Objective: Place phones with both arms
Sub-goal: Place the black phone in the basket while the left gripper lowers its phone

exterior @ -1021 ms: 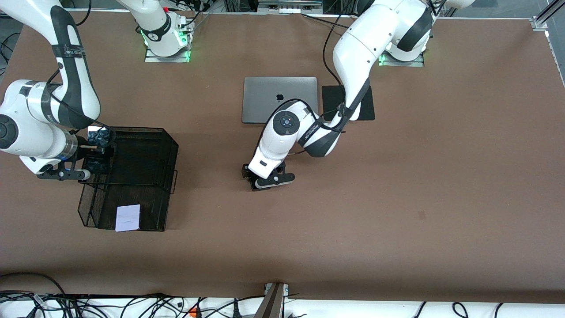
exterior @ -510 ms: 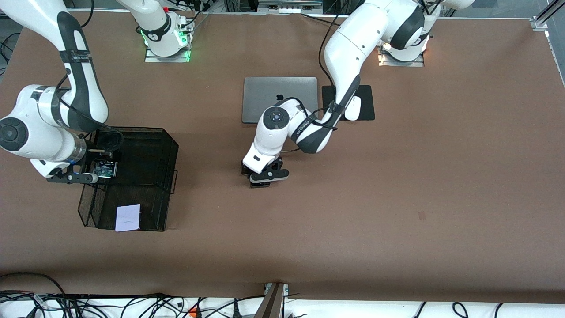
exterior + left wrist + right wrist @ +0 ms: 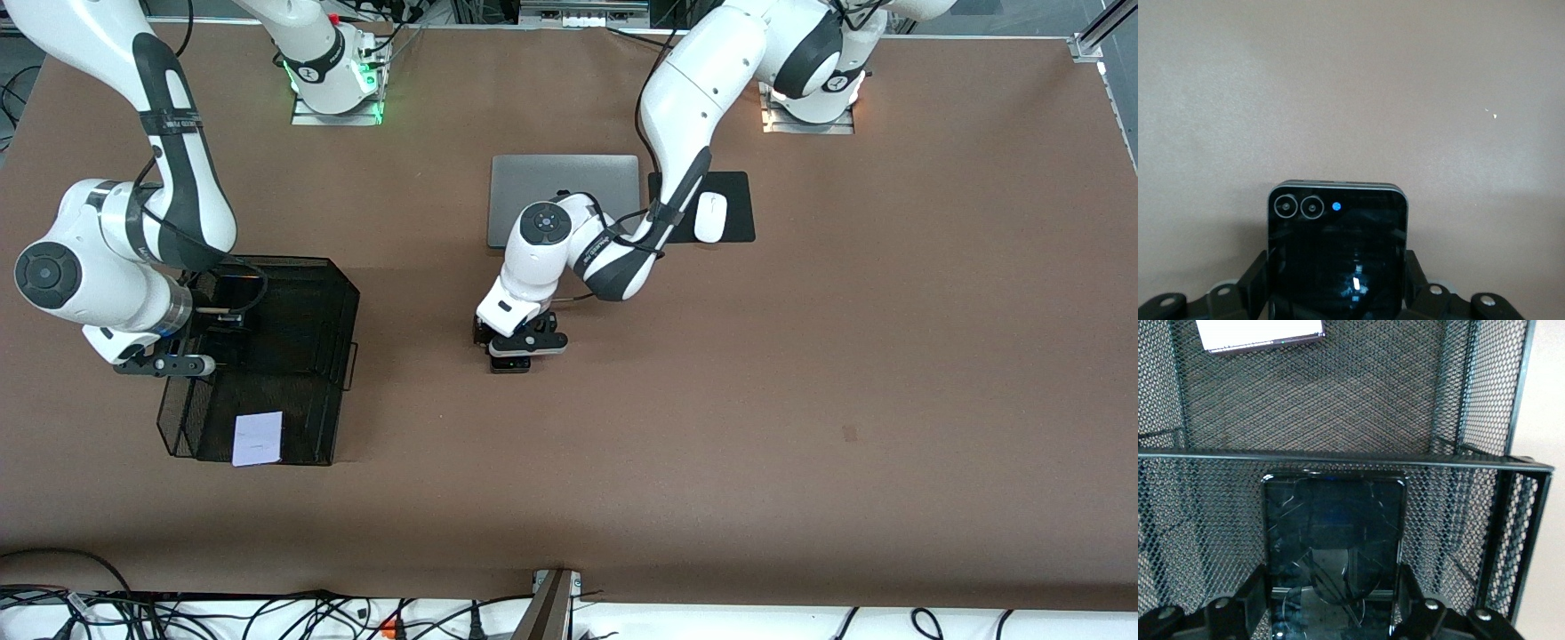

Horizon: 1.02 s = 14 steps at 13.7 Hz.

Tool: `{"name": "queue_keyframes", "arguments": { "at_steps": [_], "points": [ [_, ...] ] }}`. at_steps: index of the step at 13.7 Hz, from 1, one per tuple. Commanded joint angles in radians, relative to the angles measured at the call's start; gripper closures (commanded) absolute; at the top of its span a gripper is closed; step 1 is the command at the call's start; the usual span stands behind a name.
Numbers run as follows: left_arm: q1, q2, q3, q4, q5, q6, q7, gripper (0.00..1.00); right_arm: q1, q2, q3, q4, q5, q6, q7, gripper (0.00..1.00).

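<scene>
The left wrist view shows a small black squarish folded phone (image 3: 1338,253), two round lenses at its end, clamped between my left gripper's (image 3: 1337,290) fingers (image 3: 1257,280). That left gripper (image 3: 514,348) hangs just over the brown table (image 3: 711,400) near its middle. My right gripper (image 3: 1331,607) is shut on a long slim black phone (image 3: 1335,533) and holds it inside the black mesh basket (image 3: 342,293) at the right arm's end, right gripper (image 3: 197,348) at the basket's edge. A pale white phone (image 3: 257,438) lies in the basket's nearer end, the white phone (image 3: 1261,335) also showing past the held one.
A shut silver laptop (image 3: 569,178) lies in the middle of the table toward the bases. Beside it, toward the left arm's end, a white mouse (image 3: 710,217) rests on a black pad (image 3: 740,191). The basket's mesh walls (image 3: 1338,457) stand around the right gripper.
The right gripper has carried the long black phone down into the basket. The left arm has moved a little toward the right arm's end with the folded phone.
</scene>
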Motion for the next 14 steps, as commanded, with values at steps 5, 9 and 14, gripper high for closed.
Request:
{"name": "queue_keyframes", "arguments": {
  "at_steps": [5,9,14],
  "points": [
    [-0.017,-0.005,0.060,0.042,-0.007,0.001,0.000,0.00,-0.006,0.007,-0.006,0.083,0.019,-0.079,-0.096,0.00],
    [0.079,-0.173,0.085,0.025,-0.023,-0.138,-0.003,0.00,0.001,0.009,-0.005,0.252,0.020,-0.323,-0.075,0.00],
    [0.298,-0.399,0.083,0.007,-0.027,-0.539,0.064,0.00,0.075,-0.010,0.008,0.283,0.091,-0.396,0.181,0.01]
  ]
}}
